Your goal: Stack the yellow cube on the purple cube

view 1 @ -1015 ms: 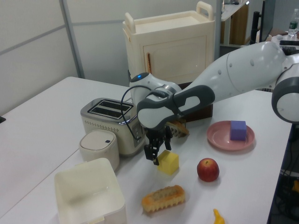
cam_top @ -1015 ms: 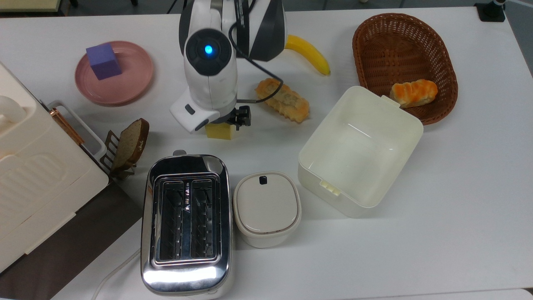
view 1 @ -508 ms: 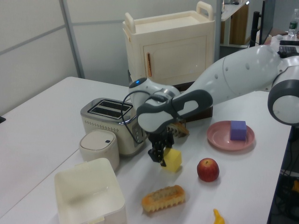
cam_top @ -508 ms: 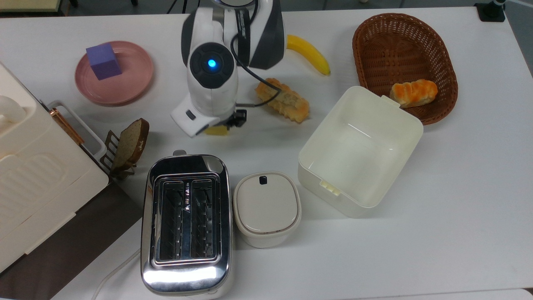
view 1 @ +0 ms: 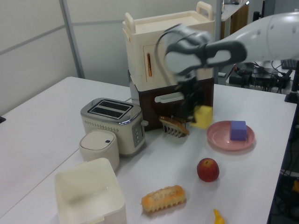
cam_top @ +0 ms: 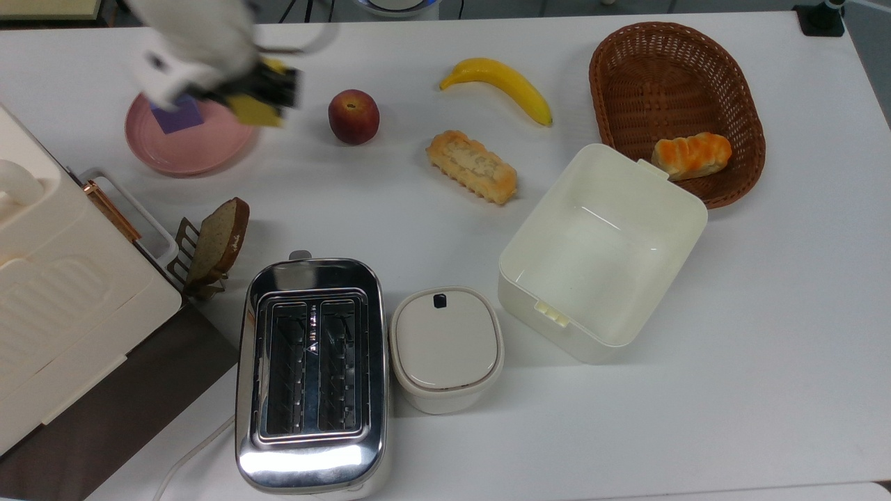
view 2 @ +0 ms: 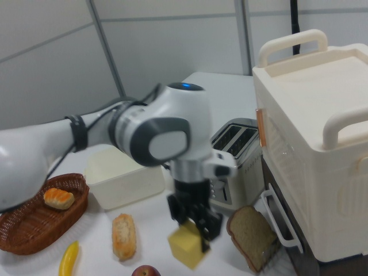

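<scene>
Transport phase, by my read: pincer (view 1: 198,115) is clamped on the yellow cube (view 1: 204,116) and carries it in the air, clear of the desk (cam_top: 696,390). In the right view the yellow cube (view 2: 187,247) hangs tilted under the pincer (view 2: 192,230), one corner down, fingers closed on its upper part. The purple cube (view 1: 238,130) sits on the pink plate (view 1: 219,137), upright, nothing on top yet. Key relation: in the left view the purple cube lies to the left view's right of the held cube and lower, near but clearly apart, with the plate's rim just under the held cube. In the top view the pincer (cam_top: 261,94) and yellow cube (cam_top: 252,108) sit over the plate's (cam_top: 209,149) right edge, and the purple cube (cam_top: 179,117) is toward the top view's left. So what's left is probably a short sideways travel, square up the tilt, then descend. Hard to read: arm and pincer are motion-smeared in the top and left views, so finger detail is poor there; the white wrist covers part of the purple cube in the top view, so its exact outline and yaw are uncertain. The apple (cam_top: 353,116) is near the path but off to the side.
</scene>
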Tool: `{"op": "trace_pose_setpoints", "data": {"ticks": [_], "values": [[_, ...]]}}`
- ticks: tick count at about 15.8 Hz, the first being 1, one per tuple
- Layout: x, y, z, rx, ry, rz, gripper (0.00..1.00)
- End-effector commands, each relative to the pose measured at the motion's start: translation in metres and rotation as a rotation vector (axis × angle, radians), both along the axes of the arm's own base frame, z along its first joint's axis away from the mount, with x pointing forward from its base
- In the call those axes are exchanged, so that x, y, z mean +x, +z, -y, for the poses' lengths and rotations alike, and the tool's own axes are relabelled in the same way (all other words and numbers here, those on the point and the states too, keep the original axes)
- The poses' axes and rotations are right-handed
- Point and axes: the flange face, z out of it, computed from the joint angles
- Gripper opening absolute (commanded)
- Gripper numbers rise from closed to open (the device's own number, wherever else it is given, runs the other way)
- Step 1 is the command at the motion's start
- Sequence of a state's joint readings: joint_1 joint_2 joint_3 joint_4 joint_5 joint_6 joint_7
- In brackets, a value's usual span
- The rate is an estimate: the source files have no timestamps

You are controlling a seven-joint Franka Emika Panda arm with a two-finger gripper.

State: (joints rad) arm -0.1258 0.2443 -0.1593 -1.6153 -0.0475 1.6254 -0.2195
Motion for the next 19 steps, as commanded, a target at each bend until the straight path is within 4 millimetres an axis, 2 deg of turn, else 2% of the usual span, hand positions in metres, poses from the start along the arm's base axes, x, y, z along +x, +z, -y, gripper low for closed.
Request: {"op": "trace_pose_setpoints", "data": {"ticks": [1,2,4,7,9,10,12,13,14,19], "values": [[-0.035,-0.017,0.085,0.048,-0.006,-0.024,0.28],[-0.045,-0.023,0.108,0.061,-0.009,-0.031,0.28],[-0.062,-0.035,0.14,0.086,0.0,-0.048,0.29],[-0.084,-0.045,0.177,0.11,0.017,-0.056,0.31],[-0.089,-0.053,0.186,0.104,0.024,-0.055,0.34],[-0.088,-0.056,0.187,0.1,0.025,-0.051,0.41],[-0.088,-0.064,0.188,0.103,0.018,-0.06,0.81],[-0.088,-0.064,0.189,0.101,0.013,-0.059,0.94],[-0.087,-0.064,0.189,0.1,0.012,-0.058,1.0],[-0.085,-0.065,0.183,0.095,-0.003,-0.061,1.0]]}}
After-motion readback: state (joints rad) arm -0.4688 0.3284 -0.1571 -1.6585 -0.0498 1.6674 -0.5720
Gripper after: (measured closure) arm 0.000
